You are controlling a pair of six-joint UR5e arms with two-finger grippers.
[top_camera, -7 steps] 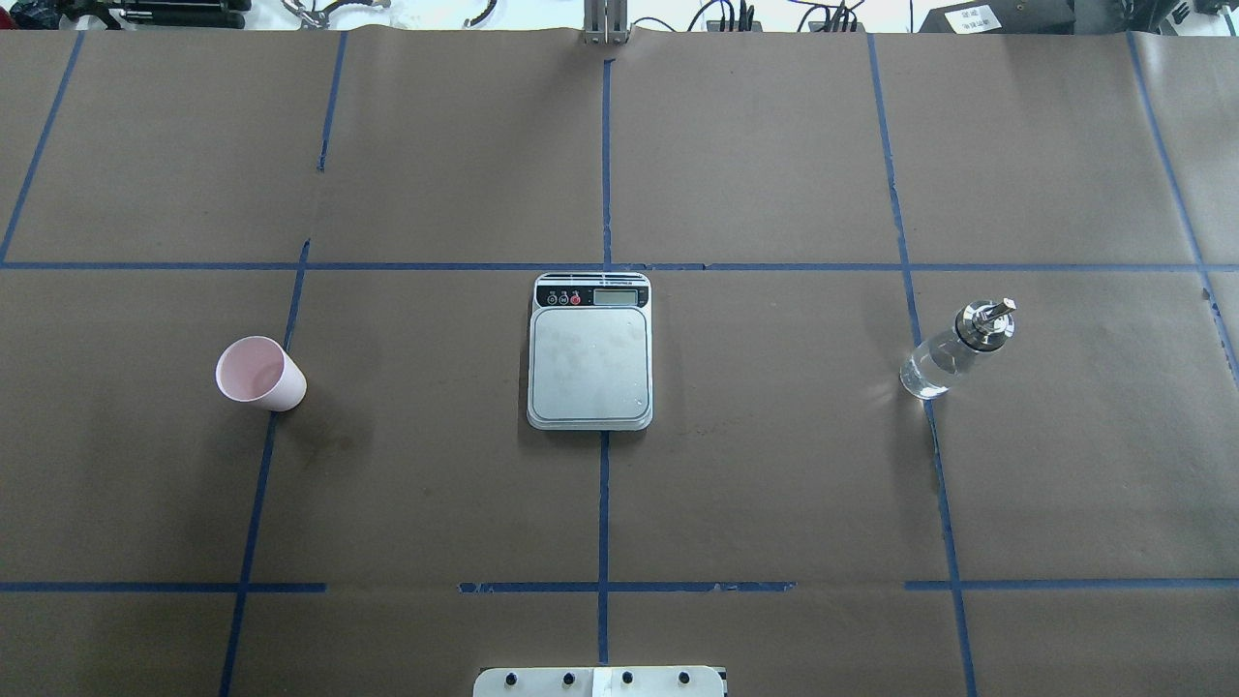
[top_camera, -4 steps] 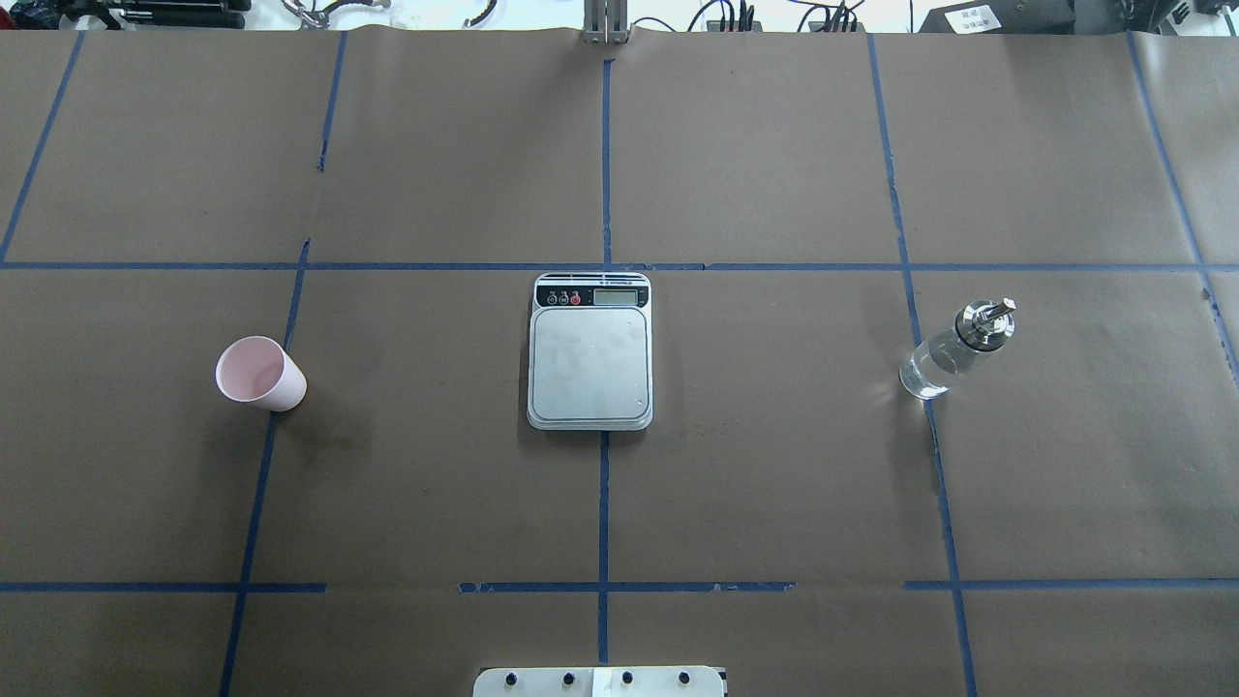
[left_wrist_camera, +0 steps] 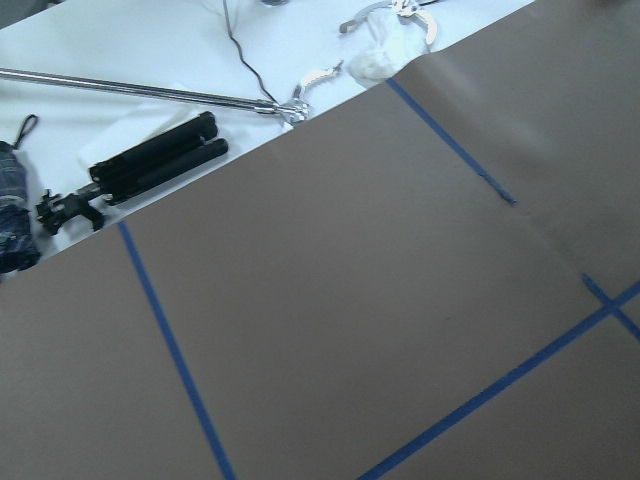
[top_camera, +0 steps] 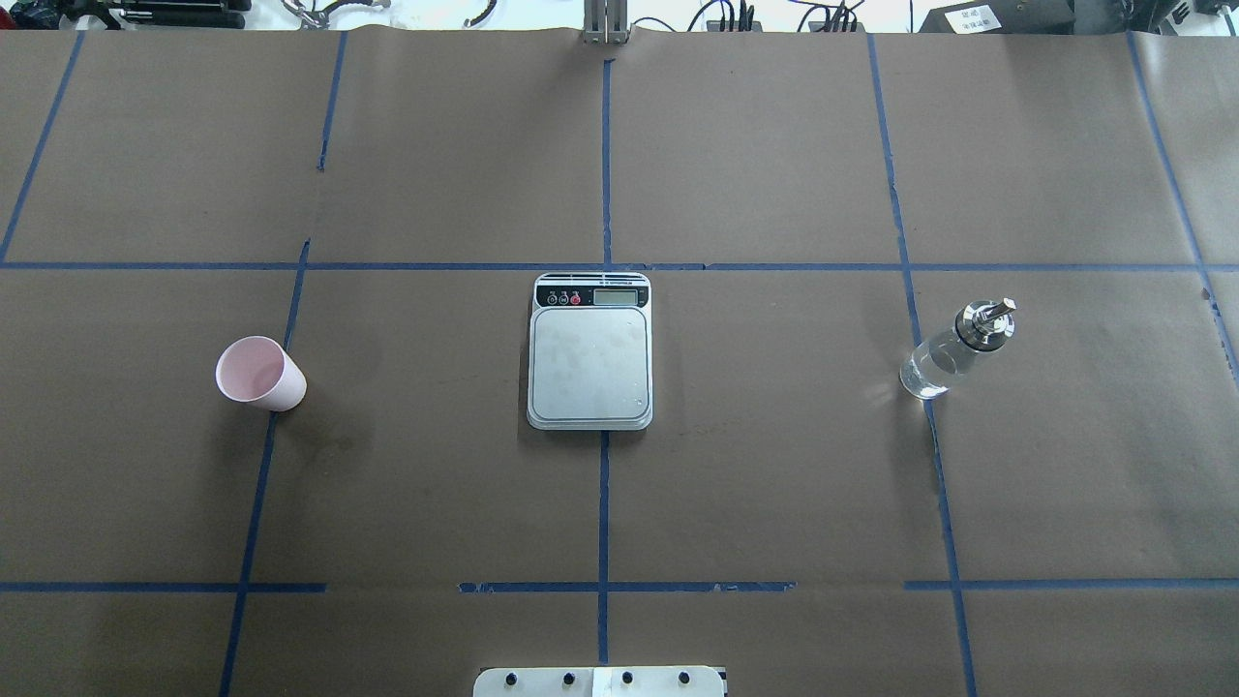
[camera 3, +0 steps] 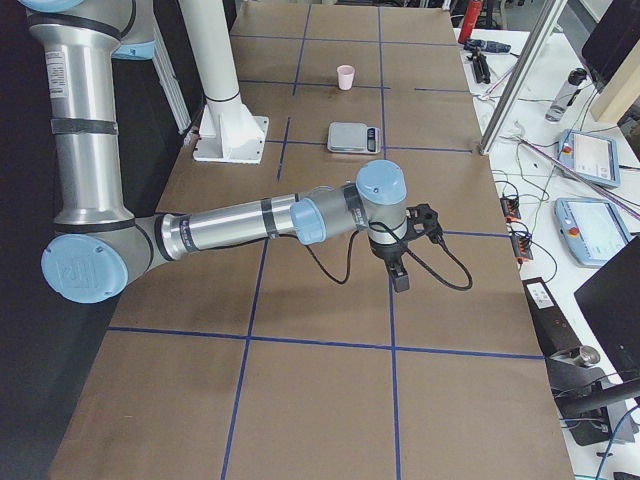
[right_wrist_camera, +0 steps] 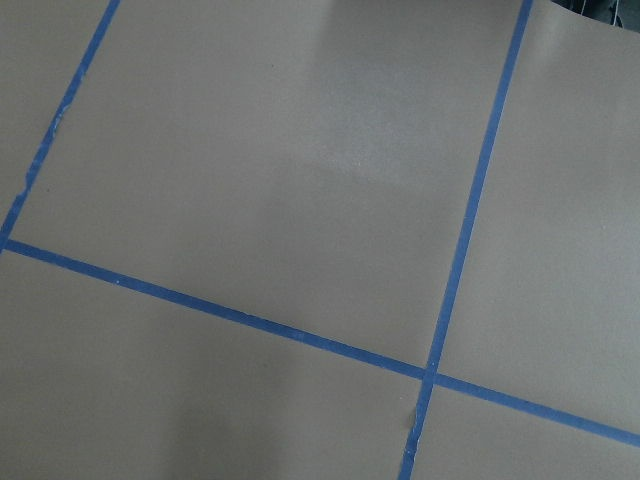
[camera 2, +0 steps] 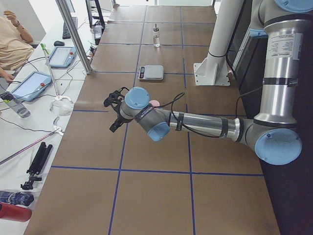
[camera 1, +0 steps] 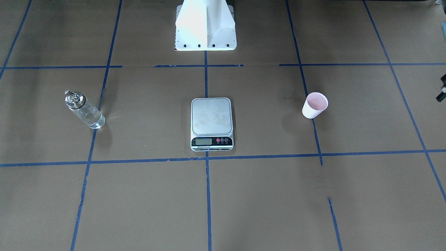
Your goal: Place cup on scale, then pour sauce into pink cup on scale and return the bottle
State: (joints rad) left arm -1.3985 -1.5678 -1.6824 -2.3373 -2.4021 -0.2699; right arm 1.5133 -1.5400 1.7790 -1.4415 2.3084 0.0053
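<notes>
- Left jaws: seen from the side view at the bench's (top_camera: pixel 774 484) left end and, just the fingertips, at the right edge of the front view, at the tip of the near arm, which lies stretched out low over the brown paper. Released or clenched, I cannot tell (too small and dark).
- Right jaws: seen only from the right end view, pointing down over bare paper beside a blue tape line (top_camera: pixel 604 503). How wide they stand cannot be told.
- The cup (top_camera: pixel 259 376) stands upright on the bench on the robot's left, mouth up and long axis vertical, its base at a tape line and well apart from the scale.
- The scale (top_camera: pixel 589 363) lies flat at the bench's middle, its long axis running away from the robot and its display strip at the far end. Its platform is bare.
- The bottle (top_camera: pixel 953 350) stands upright on the robot's right, on a tape line, with its metal pourer on top and well apart from the scale.
- The sauce (top_camera: pixel 924 373) shows clear through the glass.
</notes>
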